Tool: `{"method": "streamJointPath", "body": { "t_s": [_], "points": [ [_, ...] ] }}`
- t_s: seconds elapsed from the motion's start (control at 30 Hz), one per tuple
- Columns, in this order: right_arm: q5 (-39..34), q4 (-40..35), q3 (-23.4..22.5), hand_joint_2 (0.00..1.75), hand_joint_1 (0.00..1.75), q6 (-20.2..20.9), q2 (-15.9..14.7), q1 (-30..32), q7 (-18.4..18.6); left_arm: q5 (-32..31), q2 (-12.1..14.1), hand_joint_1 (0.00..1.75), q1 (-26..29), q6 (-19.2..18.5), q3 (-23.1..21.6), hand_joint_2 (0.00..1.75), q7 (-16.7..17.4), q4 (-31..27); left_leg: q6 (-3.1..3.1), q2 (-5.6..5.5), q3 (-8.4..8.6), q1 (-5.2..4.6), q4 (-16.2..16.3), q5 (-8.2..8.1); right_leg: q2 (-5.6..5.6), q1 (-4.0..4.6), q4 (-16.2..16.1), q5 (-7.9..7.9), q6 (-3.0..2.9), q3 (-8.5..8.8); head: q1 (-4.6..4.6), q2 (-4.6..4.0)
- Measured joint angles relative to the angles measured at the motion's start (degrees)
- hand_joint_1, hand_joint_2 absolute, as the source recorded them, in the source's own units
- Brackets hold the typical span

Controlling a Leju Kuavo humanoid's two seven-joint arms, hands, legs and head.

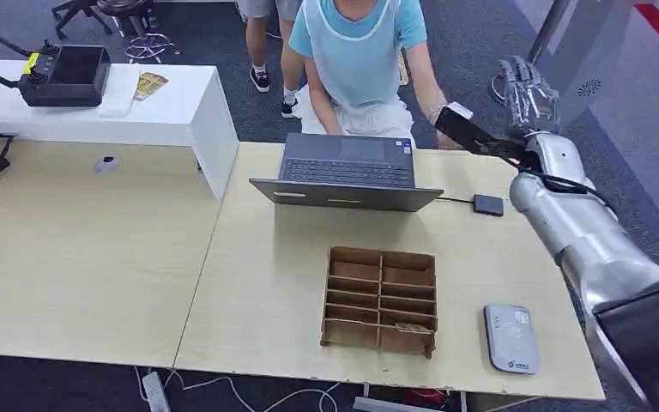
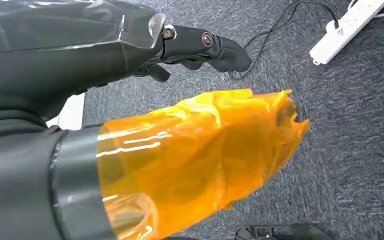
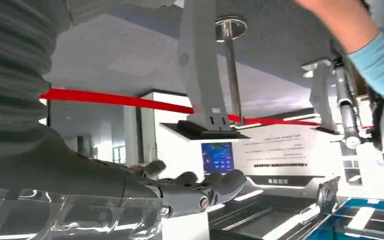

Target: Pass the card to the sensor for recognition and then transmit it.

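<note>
My right robot hand [image 1: 528, 90]: it is up high, past the far right corner of the bench [image 1: 249, 283]. My fingers [image 3: 220, 182] are stretched out and a bit apart. I see nothing in them.
My left robot hand [image 2: 145, 115]: it hangs down by my side, over the floor. Its fingers [image 2: 190, 42] are out straight and hold nothing.
Closest thing to my right robot hand: the person's hand [image 1: 442, 114]. It is just beside my wrist, on the laptop [image 1: 347, 172] side.
The card: I cannot find it for sure. A small pale bit [image 1: 459, 110] shows at the person's hand. It may be the card, but it is too small to tell.
The sensor [image 1: 510, 337]: it is the flat grey box lying on the bench, close to my body on my right. It is well below my raised robot hand and back toward me. Its long side points away from me.
The wooden tray [image 1: 380, 257]: it sits just beside the sensor, toward the middle of the bench.
Which arm is closer: the right one, for both the person's hand and the sensor.
What I think matters next: if the pale bit is the card, it lies to the left of my right robot hand, and the sensor lies the other way, down and back.
</note>
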Motion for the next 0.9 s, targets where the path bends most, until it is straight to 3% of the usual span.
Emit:
{"method": "streamJointPath", "body": {
  "t_s": [0.33, 0.4, 0.47, 0.53, 0.67, 0.8, 0.9],
  "points": [
    [-0.32, -0.33, -1.0, 1.75, 0.0, -0.08, -1.13, 0.58, -0.26, 0.0, -0.02, 0.0, 0.02, 0.0, 0.0, 0.0, 0.0, 0.0, -0.02, 0.0, 0.0, 0.02, 0.0, 0.02, 0.0, 0.05, 0.04, 0.03, -0.05, -0.07, 0.0, 0.0],
    [-1.88, -0.9, -1.66, 1.75, 0.0, -1.82, -1.68, 1.08, -1.01, 0.0, -0.04, 0.0, 0.02, 0.0, 0.0, 0.0, -0.18, 0.0, -0.03, 0.01, 0.0, 0.02, 0.0, 0.02, 0.01, 0.04, 0.04, 0.03, -0.05, -0.09, -0.02, 0.0],
    [-6.18, -2.48, -3.18, 1.75, 0.0, -5.13, -3.29, 2.35, -4.07, 0.0, -0.11, 0.0, 0.05, 0.0, 0.02, 0.0, -0.87, 0.0, -0.02, -0.08, -0.02, 0.02, 0.01, 0.02, -0.08, 0.03, 0.01, 0.02, -0.05, -0.09, -0.02, 0.0],
    [-14.05, -5.98, -6.56, 1.75, 0.0, -9.21, -5.69, 5.57, -9.39, 0.0, -0.24, 0.0, 0.19, 0.0, 0.02, 0.0, -1.05, 0.0, -0.01, -0.36, -0.04, 0.03, 0.02, 0.01, -0.37, 0.04, -0.07, -0.01, 0.0, 0.02, -0.04, 0.0],
    [-24.93, -18.73, -17.25, 1.75, 0.0, -16.33, -11.26, 18.56, -17.84, 0.0, -0.33, 0.0, 0.73, 0.0, 0.02, 0.0, 0.24, -0.02, 0.09, -0.9, -0.07, 0.04, 0.02, -0.06, -0.88, 0.05, -0.22, -0.14, 0.15, 0.29, -0.04, 0.0],
    [-39.17, -39.81, -30.93, 1.75, 0.0, -11.12, -12.46, 38.94, -26.13, 0.02, -0.46, 0.0, 1.66, 0.02, 0.46, 0.0, 1.79, -0.63, 0.19, -0.98, -0.07, 0.04, 0.01, -0.25, -1.0, 0.05, -0.25, -0.35, 0.2, 0.3, 0.06, 0.0],
    [-46.17, -53.74, -37.71, 1.75, 0.0, -6.7, -12.0, 53.15, -31.15, 0.02, -0.57, 0.0, 2.29, 0.02, 0.7, 0.0, 2.99, -1.62, 0.19, -1.33, -0.11, 0.04, 0.0, -0.28, -1.31, 0.05, -0.24, -0.54, 0.13, 0.32, 0.07, 0.0]
  ]
}}
